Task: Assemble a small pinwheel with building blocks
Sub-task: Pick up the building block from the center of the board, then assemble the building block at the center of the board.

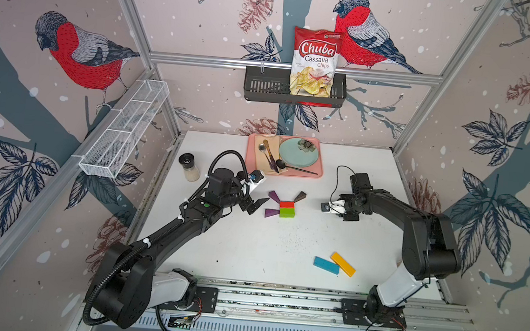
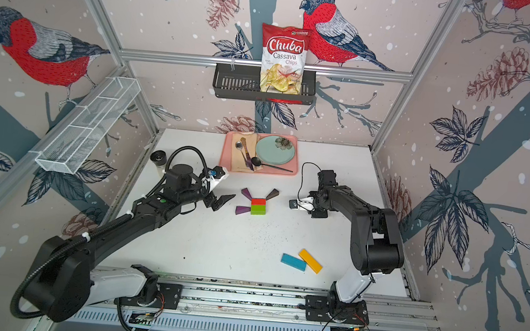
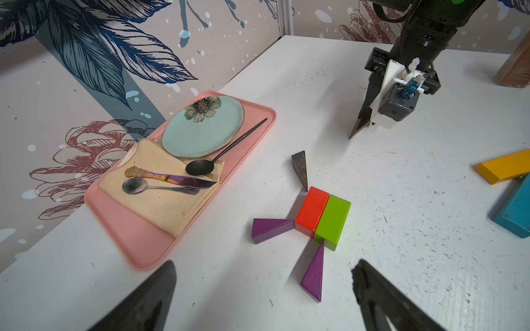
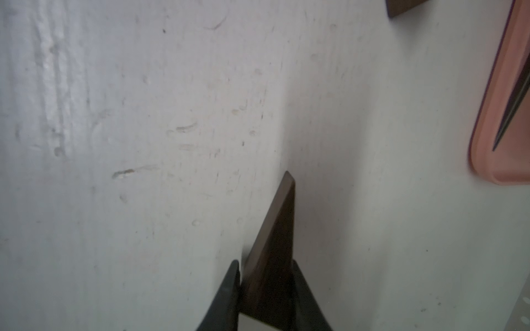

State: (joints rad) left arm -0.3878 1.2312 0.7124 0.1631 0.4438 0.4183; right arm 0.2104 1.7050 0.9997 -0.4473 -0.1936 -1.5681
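The partial pinwheel lies mid-table: a red block (image 1: 287, 204) beside a green block (image 1: 287, 212), two purple wedges (image 1: 274, 196) (image 1: 272, 213) on their left, and a dark brown wedge (image 1: 300, 196) at the far right corner. My left gripper (image 3: 265, 263) hovers open just left of it (image 1: 257, 204), nothing between its fingers. Right of the figure my right gripper (image 4: 265, 266) points down at the table, shut on a second dark brown wedge (image 4: 279, 217), whose tip (image 3: 355, 130) sticks out below the fingers. A blue bar (image 1: 326, 265) and a yellow bar (image 1: 342, 264) lie together near the front right.
A pink tray (image 1: 317, 174) with a plate, napkin and cutlery sits at the back of the table. A spice jar (image 1: 189, 167) stands at the back left. A wire basket (image 1: 121, 132) hangs on the left wall, and a black shelf (image 1: 264, 86) holds a chips bag.
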